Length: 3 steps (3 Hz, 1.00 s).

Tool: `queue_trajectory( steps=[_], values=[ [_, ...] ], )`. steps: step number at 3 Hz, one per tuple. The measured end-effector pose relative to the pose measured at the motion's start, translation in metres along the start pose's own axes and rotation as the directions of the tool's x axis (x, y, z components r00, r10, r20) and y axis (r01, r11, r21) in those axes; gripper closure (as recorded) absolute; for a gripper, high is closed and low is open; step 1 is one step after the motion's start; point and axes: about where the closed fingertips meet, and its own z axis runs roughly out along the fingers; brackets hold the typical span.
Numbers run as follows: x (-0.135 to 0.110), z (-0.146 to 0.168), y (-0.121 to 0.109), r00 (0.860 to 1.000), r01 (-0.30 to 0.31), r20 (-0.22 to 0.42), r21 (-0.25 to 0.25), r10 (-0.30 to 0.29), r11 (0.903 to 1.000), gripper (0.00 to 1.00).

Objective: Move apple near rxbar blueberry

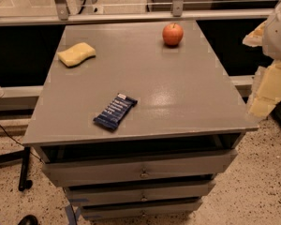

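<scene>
The apple [173,33] is round and red-orange. It stands near the far right corner of the grey cabinet top [178,93]. The rxbar blueberry [115,111] is a flat dark-blue wrapper with white lettering. It lies near the front edge, left of centre, with its white end pointing away from me. My gripper [262,64] is at the right edge of the view, beyond the cabinet's right side, well to the right of the apple. Its cream-coloured fingers [268,89] stand apart and hold nothing.
A pale yellow wavy sponge [76,54] lies near the far left of the top. The cabinet has three drawers [140,170] in front, the top one slightly open. A metal rail and glass [131,13] run behind. A dark stand leg [23,170] is on the floor at left.
</scene>
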Motion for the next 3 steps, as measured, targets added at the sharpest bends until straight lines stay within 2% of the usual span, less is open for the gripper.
queue_trajectory(
  steps=[1, 2, 3],
  values=[
    [0.000, 0.000, 0.000, 1.000, 0.000, 0.000, 0.000, 0.000, 1.0000, 0.00],
    [-0.008, 0.013, -0.013, 1.000, 0.010, 0.029, 0.018, -0.011, 0.9998, 0.00],
    [-0.020, 0.038, -0.044, 0.996, 0.013, 0.085, 0.049, -0.017, 0.9987, 0.00]
  ],
)
